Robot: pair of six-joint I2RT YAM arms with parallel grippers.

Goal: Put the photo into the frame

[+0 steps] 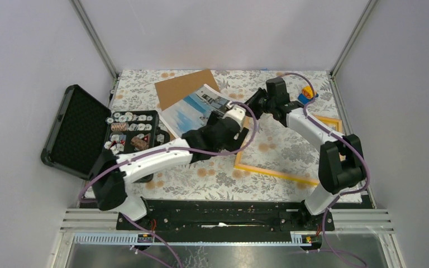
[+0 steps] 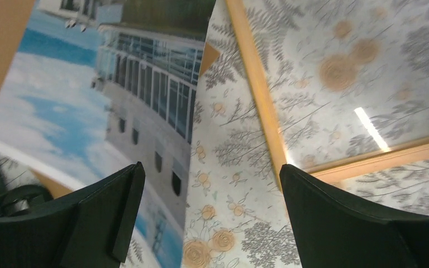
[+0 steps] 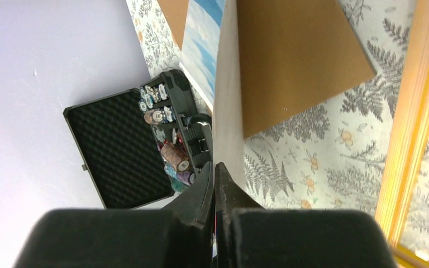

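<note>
**The large paper photo of sky and a white building (image 1: 192, 109) is gripped by one edge, short of the thin yellow-orange rectangular frame (image 1: 279, 172).**

Seen from above, the frame is laid flat on the floral-patterned table (image 1: 212, 178), long axis roughly 9 to 3 o'clock. It lies at about 4 o'clock from the photo, which partly covers a brown hardboard sheet (image 1: 181, 86). The right gripper (image 3: 214, 170), its arm stretched toward 10 o'clock from its base, is pinched on the photo's frame-side edge, so a carry toward 4 o'clock is judged necessary. The left gripper (image 2: 209, 178) is spread wide and empty, held between photo and frame.
</note>
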